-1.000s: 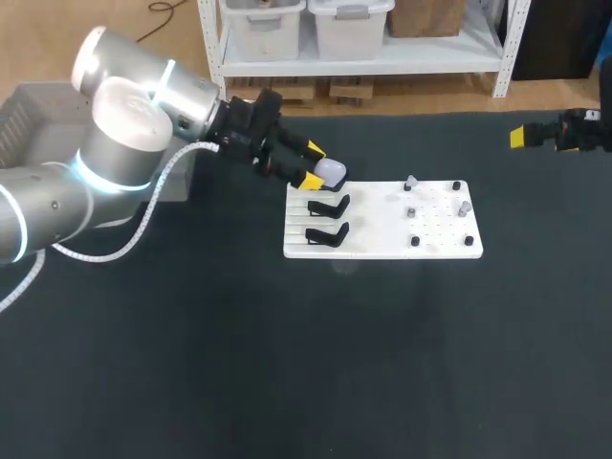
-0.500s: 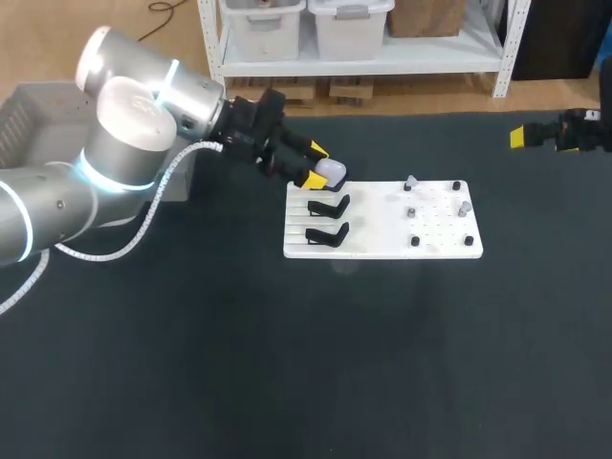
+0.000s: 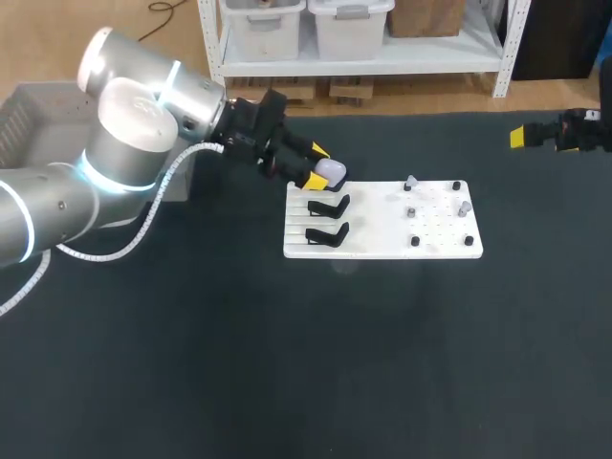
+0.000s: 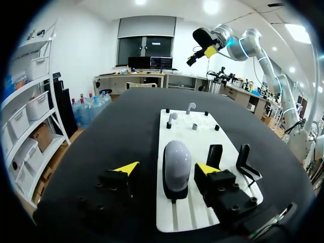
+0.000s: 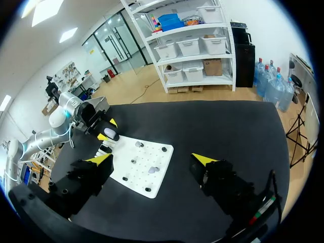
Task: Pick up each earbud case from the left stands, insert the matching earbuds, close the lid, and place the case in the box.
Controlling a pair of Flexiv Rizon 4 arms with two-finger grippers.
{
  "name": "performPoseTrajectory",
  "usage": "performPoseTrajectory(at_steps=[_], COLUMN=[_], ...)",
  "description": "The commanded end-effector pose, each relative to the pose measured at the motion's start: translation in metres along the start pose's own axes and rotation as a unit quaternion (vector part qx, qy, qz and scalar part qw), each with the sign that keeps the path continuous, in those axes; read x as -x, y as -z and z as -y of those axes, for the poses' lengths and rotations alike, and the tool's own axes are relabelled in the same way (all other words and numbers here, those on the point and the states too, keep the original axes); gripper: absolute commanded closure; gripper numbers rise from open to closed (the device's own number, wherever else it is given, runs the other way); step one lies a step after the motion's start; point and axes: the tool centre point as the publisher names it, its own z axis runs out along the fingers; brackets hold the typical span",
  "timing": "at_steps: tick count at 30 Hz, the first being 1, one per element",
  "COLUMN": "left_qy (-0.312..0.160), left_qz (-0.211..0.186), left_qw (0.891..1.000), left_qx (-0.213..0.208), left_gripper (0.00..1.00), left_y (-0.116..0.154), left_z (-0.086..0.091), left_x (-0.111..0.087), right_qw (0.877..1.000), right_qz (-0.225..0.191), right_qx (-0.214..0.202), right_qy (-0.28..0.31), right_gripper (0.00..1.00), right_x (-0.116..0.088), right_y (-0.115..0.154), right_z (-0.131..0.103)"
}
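Observation:
A white earbud case sits on the rearmost black stand at the left end of the white board. My left gripper is open around it; in the left wrist view the case lies between the yellow fingertips with a gap on each side. Two empty black stands follow nearer on the board. Two pale earbuds stand on pegs at the board's right end. My right gripper hangs open, high above the table's far right, and holds nothing. The grey box stands at the far left.
Small black pegs dot the right half of the board. My left arm's white cable loops over the table beside the box. Dark table cloth stretches in front of the board.
The left gripper's fingers have drawn in a little around the case and the wrist has shifted slightly to the right. The right arm has stayed still.

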Motion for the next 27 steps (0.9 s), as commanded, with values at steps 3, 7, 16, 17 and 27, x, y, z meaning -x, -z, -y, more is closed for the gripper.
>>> performPoseTrajectory(at_steps=[3,7,16,17,27], left_qy=[-0.002,-0.002,-0.008,-0.011,-0.019], left_qz=[-0.001,-0.001,-0.005,-0.006,-0.003], left_qw=[1.0,1.0,1.0,1.0,1.0], left_qx=[-0.003,-0.004,-0.003,-0.004,-0.002], left_gripper=[0.35,0.36,0.58,0.7,1.0], left_y=[-0.0014,-0.0021,-0.0043,-0.0043,0.0023], left_z=[-0.0006,0.0002,0.0025,0.0032,0.009], left_x=[-0.0002,-0.0005,-0.0006,-0.0001,0.0043], right_qw=[1.0,1.0,1.0,1.0,1.0], right_qz=[0.0,0.0,0.0,0.0,0.0], right_qx=[-0.001,-0.001,-0.001,-0.001,-0.001], right_qy=[0.0,0.0,0.0,0.0,0.0], right_gripper=[0.0,0.0,0.0,0.0,0.0], right_x=[0.0,0.0,0.0,0.0,0.0], right_y=[0.0005,0.0005,0.0005,0.0005,0.0005], right_z=[-0.0005,-0.0005,-0.0005,-0.0005,-0.0005])
